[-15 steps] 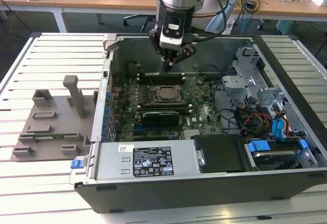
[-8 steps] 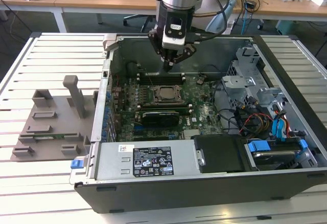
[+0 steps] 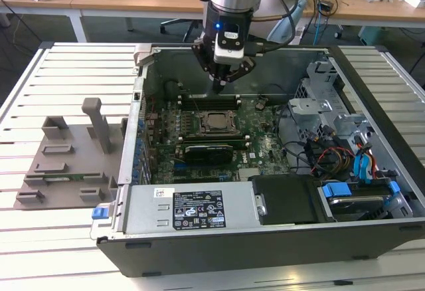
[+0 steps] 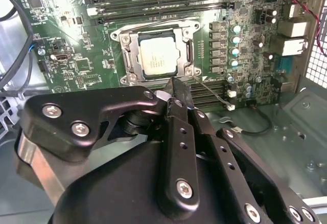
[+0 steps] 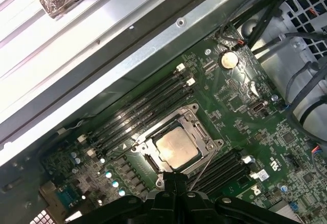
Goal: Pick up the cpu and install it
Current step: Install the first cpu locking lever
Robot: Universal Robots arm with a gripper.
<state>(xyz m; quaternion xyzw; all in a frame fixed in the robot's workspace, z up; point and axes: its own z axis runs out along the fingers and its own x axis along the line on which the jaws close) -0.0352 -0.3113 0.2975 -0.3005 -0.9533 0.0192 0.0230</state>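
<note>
An open computer case (image 3: pixel 199 248) lies on its side, so its green board (image 3: pixel 265 146) faces up towards the arm. The cpu (image 4: pixel 157 55), a pale silver square, sits flat inside the socket frame (image 4: pixel 190 54) in the middle of the board, so it looks installed. The gripper (image 4: pixel 172 88) hangs just above the socket's edge, clenched to a narrow point and holding nothing. It is probably closed so it can fit among the parts.

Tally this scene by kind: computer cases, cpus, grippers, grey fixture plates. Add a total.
computer case: 1
cpu: 1
gripper: 1
grey fixture plate: 1
Total: 4
</note>
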